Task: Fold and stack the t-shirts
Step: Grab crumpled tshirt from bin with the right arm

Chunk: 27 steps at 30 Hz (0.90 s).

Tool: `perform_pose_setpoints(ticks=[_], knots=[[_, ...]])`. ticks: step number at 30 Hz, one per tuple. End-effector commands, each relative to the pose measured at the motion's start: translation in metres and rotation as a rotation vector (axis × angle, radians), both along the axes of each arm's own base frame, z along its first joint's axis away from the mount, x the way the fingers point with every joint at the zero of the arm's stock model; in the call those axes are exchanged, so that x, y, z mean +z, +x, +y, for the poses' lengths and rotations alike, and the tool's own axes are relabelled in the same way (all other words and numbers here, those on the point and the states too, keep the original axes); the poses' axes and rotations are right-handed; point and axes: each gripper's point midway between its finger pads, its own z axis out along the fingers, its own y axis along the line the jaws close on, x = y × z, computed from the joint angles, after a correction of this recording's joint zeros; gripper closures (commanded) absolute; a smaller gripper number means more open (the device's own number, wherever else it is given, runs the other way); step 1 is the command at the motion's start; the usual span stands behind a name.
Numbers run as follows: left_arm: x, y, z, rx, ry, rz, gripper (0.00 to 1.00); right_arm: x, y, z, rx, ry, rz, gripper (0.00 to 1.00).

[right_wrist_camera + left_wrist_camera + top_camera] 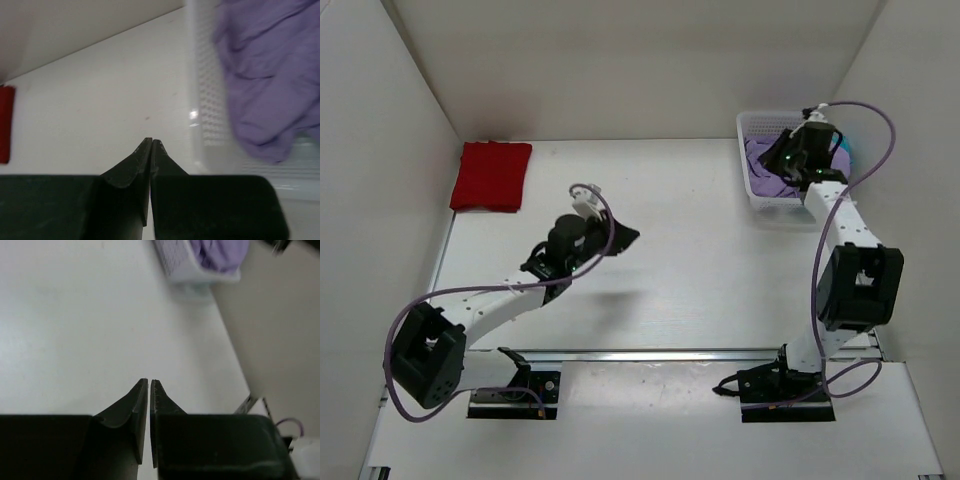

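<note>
From above, the red shirt [490,176] is lying folded at the far left corner of the tabletop [710,250]. The basket [765,122] at the far right corner is holding the lavender shirt [760,162] and the teal shirt [845,155].

Left wrist: the left claw [150,382] is sitting closed and empty.

Right wrist: the right claw [151,142] is closed on nothing beside the basket. It should be opening wide before biting a thick lavender fold.

Reaches high toward the middle with the left gripper [149,381], pinched all but shut, empty. Stretches along the right side to the far corner with the right gripper [151,140], closed tight, empty.
</note>
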Motion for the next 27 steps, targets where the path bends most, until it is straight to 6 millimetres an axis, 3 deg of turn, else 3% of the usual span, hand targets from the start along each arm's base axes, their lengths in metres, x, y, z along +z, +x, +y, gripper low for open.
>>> perform_pose_setpoints(ticks=[1, 2, 3, 5, 6, 8, 11, 14, 15, 17, 18, 19, 21, 27], knots=[[-0.05, -0.04, -0.014, -0.13, 0.102, 0.065, 0.81, -0.035, 0.016, -0.067, -0.137, -0.072, 0.143, 1.0], [-0.061, -0.053, -0.018, -0.168, 0.118, 0.083, 0.8, -0.047, 0.021, -0.08, -0.154, -0.08, 0.175, 1.0], [-0.068, -0.058, -0.019, -0.188, 0.133, 0.089, 0.77, -0.035, 0.029, -0.087, -0.17, -0.098, 0.147, 1.0], [-0.09, -0.081, -0.023, -0.244, 0.176, 0.121, 0.74, -0.049, 0.043, -0.095, -0.15, -0.105, 0.164, 0.87], [-0.095, -0.089, -0.026, -0.27, 0.184, 0.126, 0.73, -0.038, 0.054, -0.099, -0.151, -0.115, 0.133, 0.83], [-0.111, -0.106, -0.027, -0.311, 0.19, 0.155, 0.72, -0.045, 0.078, -0.092, -0.078, -0.095, 0.147, 0.66], [-0.125, -0.118, -0.025, -0.328, 0.169, 0.192, 0.71, -0.055, 0.109, -0.085, -0.039, -0.073, 0.145, 0.54], [-0.13, -0.121, -0.026, -0.331, 0.172, 0.207, 0.71, -0.063, 0.136, -0.087, -0.035, -0.005, 0.131, 0.52], [-0.132, -0.123, -0.026, -0.337, 0.185, 0.207, 0.7, -0.078, 0.141, -0.085, -0.04, 0.014, 0.158, 0.51], [-0.129, -0.117, -0.025, -0.333, 0.185, 0.2, 0.7, -0.073, 0.156, -0.083, -0.026, 0.035, 0.128, 0.51], [-0.127, -0.117, -0.027, -0.344, 0.186, 0.196, 0.7, -0.092, 0.159, -0.079, -0.022, 0.054, 0.163, 0.51], [-0.129, -0.113, -0.025, -0.332, 0.196, 0.199, 0.7, -0.083, 0.164, -0.078, -0.019, 0.058, 0.142, 0.51], [-0.128, -0.11, -0.025, -0.331, 0.2, 0.202, 0.7, -0.088, 0.177, -0.068, 0.012, 0.079, 0.134, 0.5], [-0.132, -0.107, -0.027, -0.318, 0.198, 0.212, 0.69, -0.098, 0.182, -0.064, 0.057, 0.151, 0.142, 0.55]])
